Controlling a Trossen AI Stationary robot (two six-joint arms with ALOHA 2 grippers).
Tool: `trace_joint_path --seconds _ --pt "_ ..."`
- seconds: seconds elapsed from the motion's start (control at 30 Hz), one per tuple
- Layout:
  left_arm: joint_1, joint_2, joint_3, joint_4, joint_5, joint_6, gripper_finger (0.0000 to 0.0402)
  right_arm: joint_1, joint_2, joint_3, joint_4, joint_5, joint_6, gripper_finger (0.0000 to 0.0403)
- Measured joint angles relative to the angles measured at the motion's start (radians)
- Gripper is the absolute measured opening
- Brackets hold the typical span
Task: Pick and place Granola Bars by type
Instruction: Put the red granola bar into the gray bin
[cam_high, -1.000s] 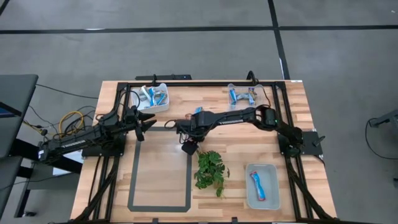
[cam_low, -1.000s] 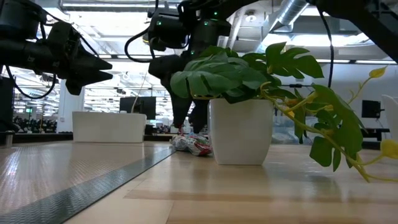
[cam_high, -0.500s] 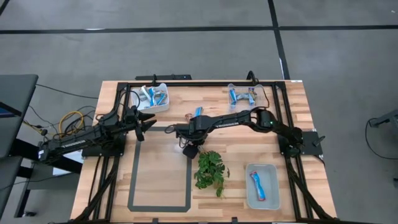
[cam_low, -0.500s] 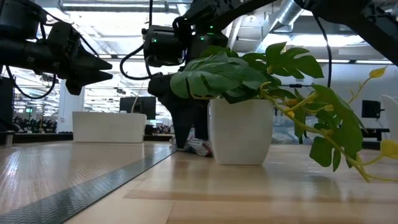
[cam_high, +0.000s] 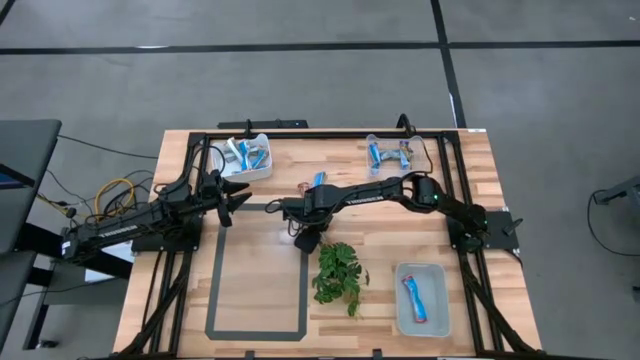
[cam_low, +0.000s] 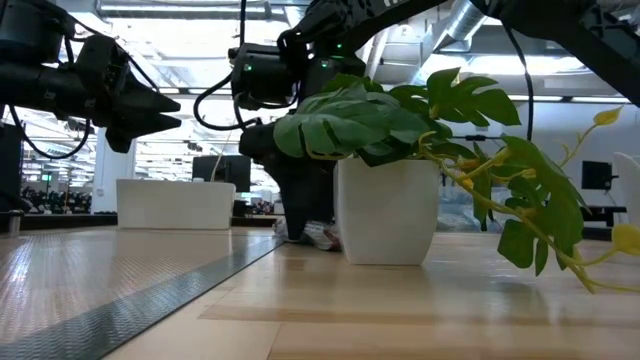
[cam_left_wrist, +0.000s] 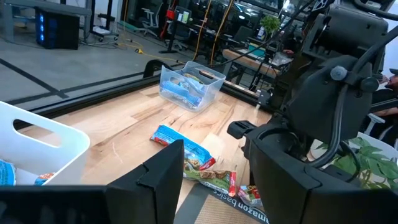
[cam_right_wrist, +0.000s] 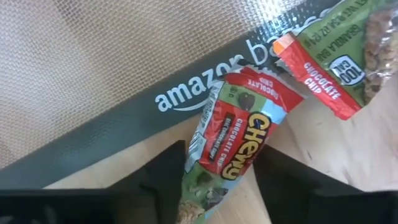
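A red Chewy bar (cam_right_wrist: 242, 140) lies flat on the wood, its far end on the dark mat border (cam_right_wrist: 124, 134). A green-and-red bar (cam_right_wrist: 329, 68) lies beside it. My right gripper (cam_right_wrist: 217, 186) (cam_high: 305, 238) is low over the red bar and open, one finger on each side of the bar's near end. In the left wrist view a blue bar (cam_left_wrist: 180, 144) lies next to the other loose bars (cam_left_wrist: 219, 176). My left gripper (cam_high: 235, 197) (cam_left_wrist: 217, 186) waits open above the table's left part. More bars are in the white bin and the clear bin, and one is in the grey tray (cam_high: 420, 298). My right gripper comes from above with its fingers (cam_right_wrist: 163, 171) astride the near end (cam_right_wrist: 200, 199) of the red bar, which lies flat on the table. Whether the fingers touch the wrapper, I cannot tell.
A potted plant (cam_high: 338, 272) (cam_low: 388, 205) stands close to the right gripper, on its near side. The dark-bordered mat (cam_high: 257, 270) covers the table's middle-left. Black frame rails (cam_high: 330, 133) run along the table's edges.
My right gripper has come down from above the loose bars to table height at the mat's far-right corner and now hides them in the low view. The left arm has kept still.
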Motion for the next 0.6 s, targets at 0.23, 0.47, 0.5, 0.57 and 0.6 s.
trace_joint_path --seconds 0.23,0.47,0.5,0.57,0.6 --pt "0.0 0.0 0.0 0.0 0.0 0.0 0.0176 0.0 0.0 -0.001 -0.004 0.001 0.0 0.0094" --pt "0.0 0.0 0.0 0.0 0.0 0.0 0.0176 0.004 0.005 0.087 -0.048 -0.048 0.0 0.0071" --pt "0.0 0.0 0.0 0.0 0.0 0.0 0.0176 0.003 0.005 0.108 -0.049 -0.058 0.0 0.0071" --pt "0.0 0.0 0.0 0.0 0.0 0.0 0.0176 0.002 0.005 0.157 -0.049 -0.069 0.0 0.0071" --pt "0.0 0.0 0.0 0.0 0.0 0.0 0.0176 0.002 0.005 0.184 -0.049 -0.069 0.0 0.0071"
